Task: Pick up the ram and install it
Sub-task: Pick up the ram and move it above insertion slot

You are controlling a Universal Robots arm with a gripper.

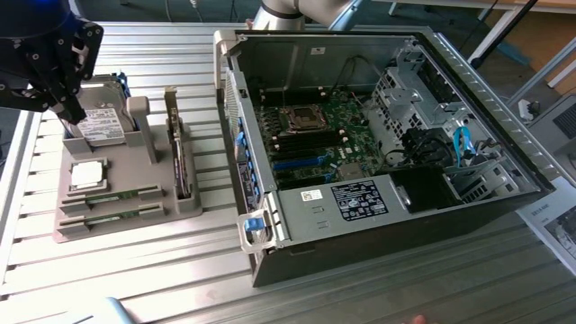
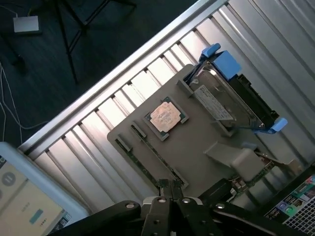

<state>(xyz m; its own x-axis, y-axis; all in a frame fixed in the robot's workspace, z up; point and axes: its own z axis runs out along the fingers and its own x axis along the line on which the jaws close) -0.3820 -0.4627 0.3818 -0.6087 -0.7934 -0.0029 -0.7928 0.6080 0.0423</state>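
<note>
Two thin green sticks stand on edge in slots at the near end of a grey holder: one ram stick and a second ram stick, side by side and parallel, just beside the square processor chip. The claw has its fingers pressed together on nothing. In the exterior view it hangs over the holder's far end, above the hard drive, well apart from both sticks.

Each stick looks light and stiff, but fragile: a bare board with small chips on its face and contacts along one long edge. My judgement is that the safest hold is across the thickness near the middle of the long upper edge, clear of the contacts, with modest squeeze, since the flat faces would be slick.

Underfoot is a ribbed metal counter, its grooves catching bright glare. On the exterior view's right stands the opened computer case, its motherboard exposed among cables and drive cages. Beyond the counter edge the floor is dark, with stand legs and loose wires.
</note>
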